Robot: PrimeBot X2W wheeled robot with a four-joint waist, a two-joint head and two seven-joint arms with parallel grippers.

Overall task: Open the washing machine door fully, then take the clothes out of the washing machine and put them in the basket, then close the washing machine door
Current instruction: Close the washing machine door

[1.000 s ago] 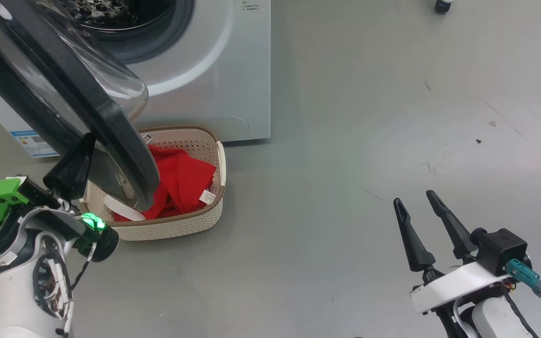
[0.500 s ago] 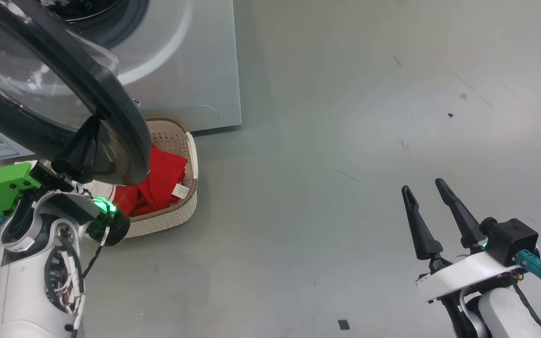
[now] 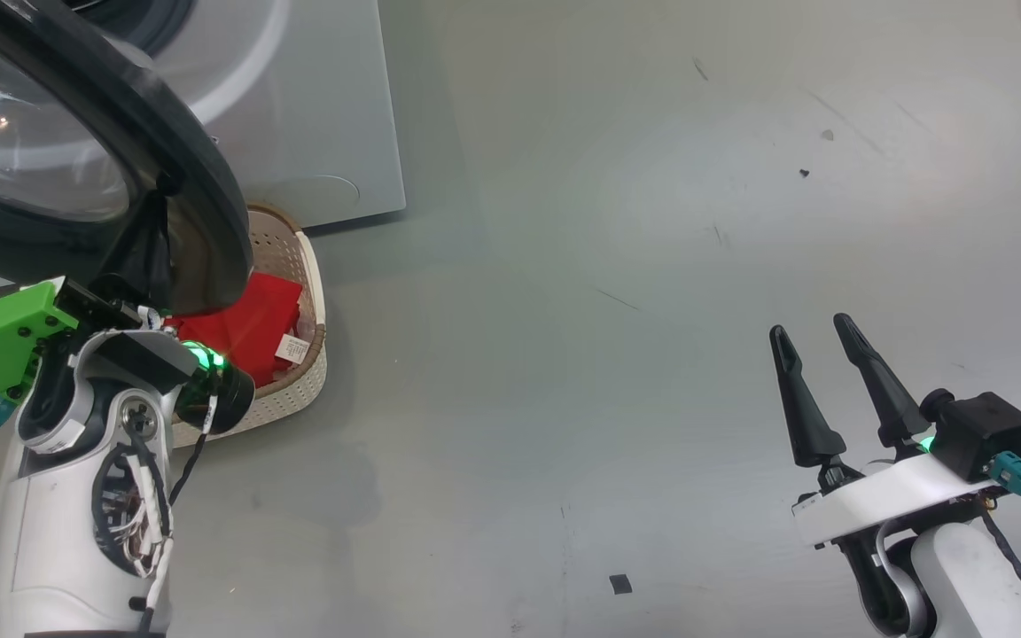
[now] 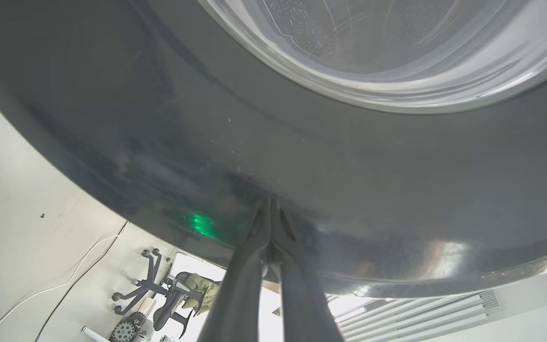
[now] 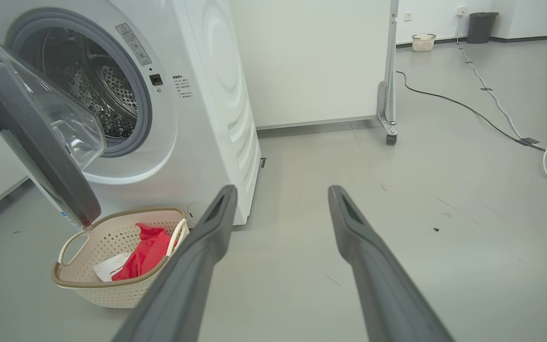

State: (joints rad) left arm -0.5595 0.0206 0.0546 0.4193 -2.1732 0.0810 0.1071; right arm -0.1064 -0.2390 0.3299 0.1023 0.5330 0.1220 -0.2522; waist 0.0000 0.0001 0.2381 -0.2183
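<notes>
Clothes point(image 5: 147, 251) lay in the basket point(image 5: 112, 289), red with a white piece showing. The basket sat on the floor point(image 3: 617, 266) just in front of the washing machine point(image 5: 207, 118). The drum point(image 5: 98, 90) looked empty from the right wrist view, but the door hid its lower part, so this was not confirmed.

The washing machine door point(image 5: 31, 142) stood partly open, its lower rim hanging above the basket's handle end.

Left gripper point(image 4: 269, 209): fingers pressed together with nothing between them, tips touching the door's glossy black outer rim below the glass bowl point(image 4: 387, 42).
Right gripper point(image 3: 809, 330): jaws spread wide, empty, over bare floor well apart from the machine.

Change over the last second:
- In the head view the machine, basket and floor marks all slid left and up together, so the camera had turned and the basket had not moved.
- The left gripper kept contact at the same spot on the rim.
- The door showed more of its outer glass face than a second earlier. This fits a swing toward the opening, but some of it may have come from the camera's own turn.
- The right jaws were unchanged.

Reading: unloading was judged done and the closing push under way. The door would still need pushing fully home against the machine's front.
</notes>
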